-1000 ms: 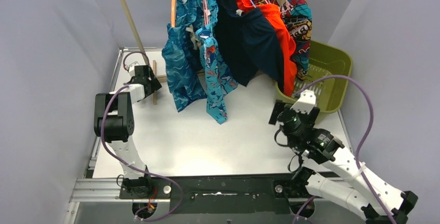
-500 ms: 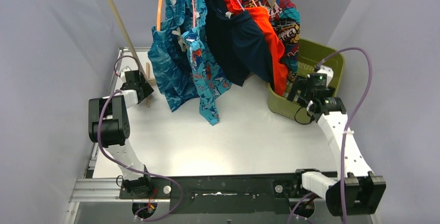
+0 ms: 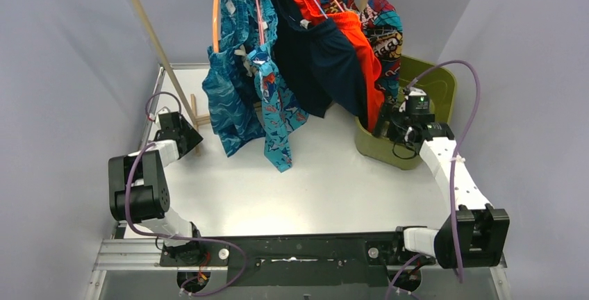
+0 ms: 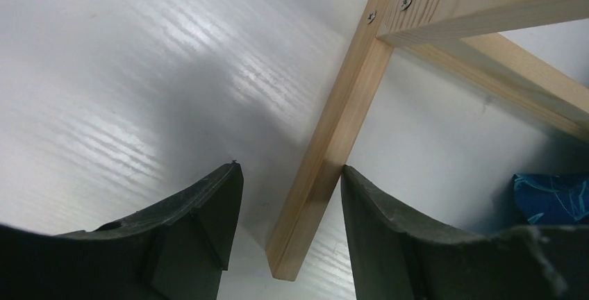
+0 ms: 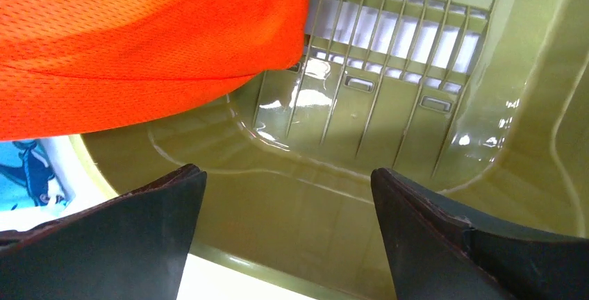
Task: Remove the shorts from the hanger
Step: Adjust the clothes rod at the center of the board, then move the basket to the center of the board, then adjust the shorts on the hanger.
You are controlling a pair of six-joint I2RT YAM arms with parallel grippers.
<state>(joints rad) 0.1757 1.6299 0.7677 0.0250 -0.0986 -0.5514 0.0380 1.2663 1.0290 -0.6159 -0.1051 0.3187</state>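
Five pairs of shorts hang bunched on hangers [image 3: 217,8] from a wooden rack [image 3: 149,32] over the far side of the counter [image 3: 333,175]: a teal leaf-print pair [image 3: 226,98], a turquoise cartoon-print pair [image 3: 278,116], a navy pair [image 3: 325,64], an orange-red pair [image 3: 366,64] and a multicolour pair [image 3: 386,32]. All look light, thin and limp, likely to drape and slide rather than resist; a pinch on a free lower hem seems the surest hold. The right claw [image 5: 286,175] gapes wide over the green basket [image 5: 417,140], with the orange-red hem just ahead. The left claw [image 4: 288,175] stands part open astride the rack's wooden foot [image 4: 326,147], touching no cloth
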